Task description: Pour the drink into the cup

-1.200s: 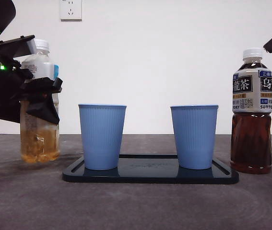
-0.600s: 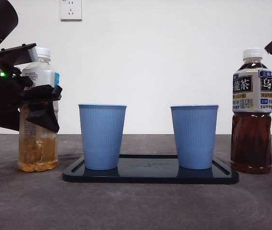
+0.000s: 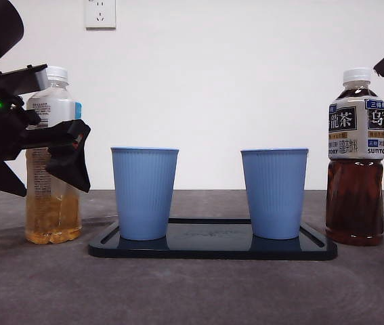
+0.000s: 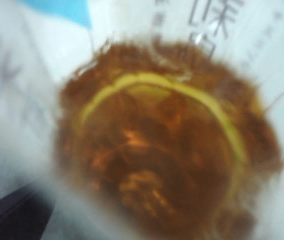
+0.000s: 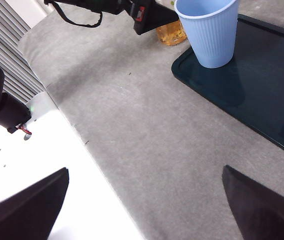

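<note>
Two cups stand on the tray, a bottle flanking each side.

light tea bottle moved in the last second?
Yes. The light tea bottle went from tilted to upright and shifted slightly away from the left blue cup, toward the frame edge.

Clear plastic bottle, ribbed matt cups, glossy tray, rough grey table.

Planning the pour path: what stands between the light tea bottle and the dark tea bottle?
In the front view, two blue cups on a dark tray.
</note>
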